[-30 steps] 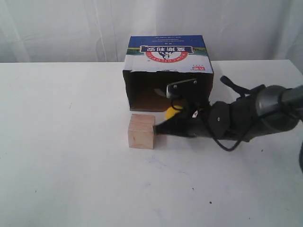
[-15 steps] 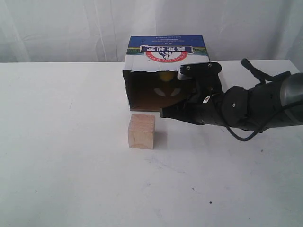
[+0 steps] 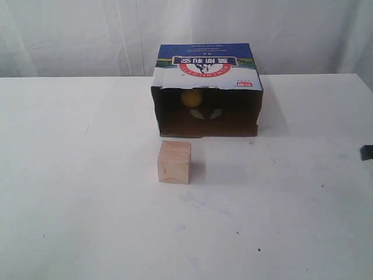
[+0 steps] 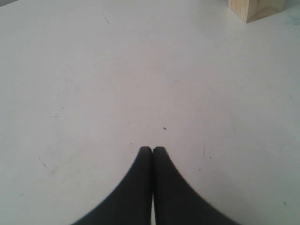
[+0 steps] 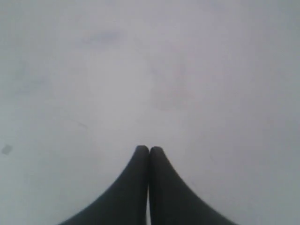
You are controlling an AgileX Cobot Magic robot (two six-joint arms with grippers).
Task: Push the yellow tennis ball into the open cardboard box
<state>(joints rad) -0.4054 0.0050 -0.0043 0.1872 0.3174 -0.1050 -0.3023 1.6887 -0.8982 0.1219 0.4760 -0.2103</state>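
The yellow tennis ball (image 3: 192, 98) lies inside the open cardboard box (image 3: 204, 67), deep in its dark brown interior near the back wall. The box lies on its side with its mouth toward the camera, blue-white-red print on top. My right gripper (image 5: 149, 149) is shut with nothing in it, over bare white table; in the exterior view only a dark tip of that arm (image 3: 366, 152) shows at the right edge. My left gripper (image 4: 152, 150) is shut and empty, low over the table, and is outside the exterior view.
A pale wooden cube (image 3: 175, 161) stands on the white table (image 3: 87, 192) just in front of the box mouth, toward its left side; its corner (image 4: 255, 8) shows in the left wrist view. A white curtain hangs behind the table.
The right arm has pulled back from the box mouth to the right edge of the view. The ball, pushed in beside the gripper, now rests inside the box.
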